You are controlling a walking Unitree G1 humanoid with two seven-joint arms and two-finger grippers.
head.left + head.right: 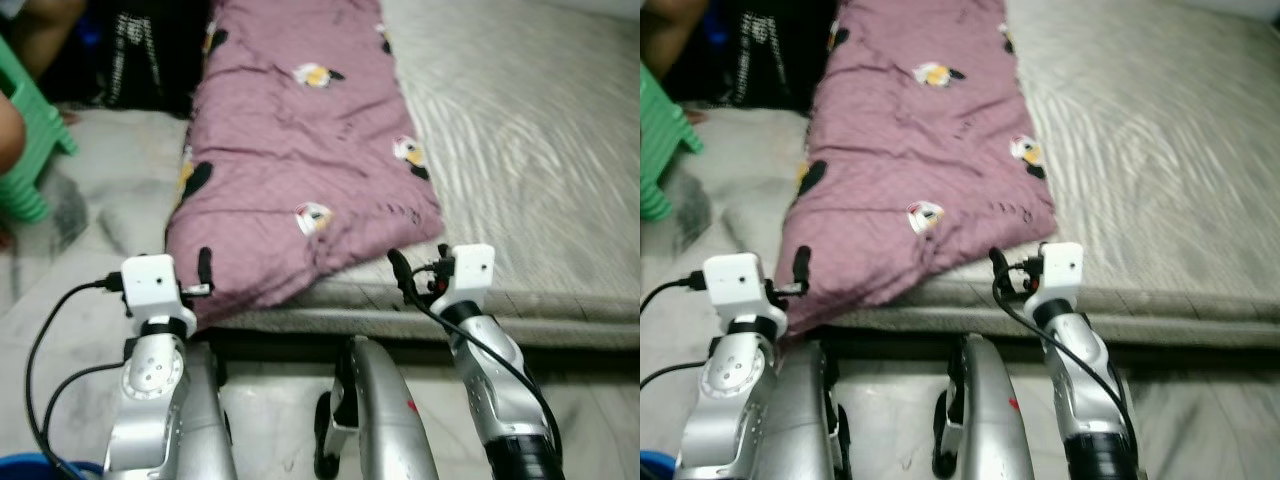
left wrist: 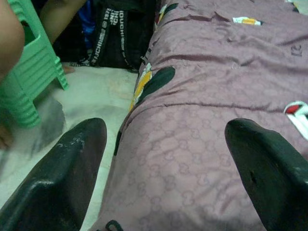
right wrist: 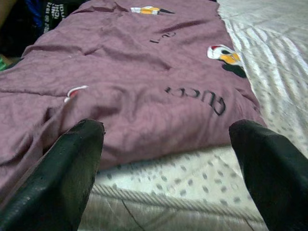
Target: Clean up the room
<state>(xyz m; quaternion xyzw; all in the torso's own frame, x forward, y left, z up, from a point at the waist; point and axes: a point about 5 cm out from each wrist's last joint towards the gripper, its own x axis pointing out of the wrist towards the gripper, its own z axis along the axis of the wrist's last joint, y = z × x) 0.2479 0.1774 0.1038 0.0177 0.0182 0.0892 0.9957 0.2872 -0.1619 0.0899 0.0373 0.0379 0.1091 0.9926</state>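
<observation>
A mauve blanket (image 1: 300,150) printed with small cartoon ducks lies lengthwise along the left side of a low mattress (image 1: 520,140) covered in a pale grey sheet. Its near end hangs a little over the mattress edge. My left gripper (image 2: 166,139) hovers open just before the blanket's near left corner (image 1: 200,290), its fingers spread with nothing between them. My right gripper (image 3: 166,134) is open too, facing the near right corner (image 1: 420,235), where the blanket meets the bare sheet. Neither gripper holds the cloth.
On the marble floor (image 1: 90,210) to the left stands a green plastic stool (image 1: 30,140), with a person's limbs (image 2: 9,38) beside it. A black bag (image 1: 140,50) leans by the mattress head. A blue object (image 1: 30,468) sits at my lower left.
</observation>
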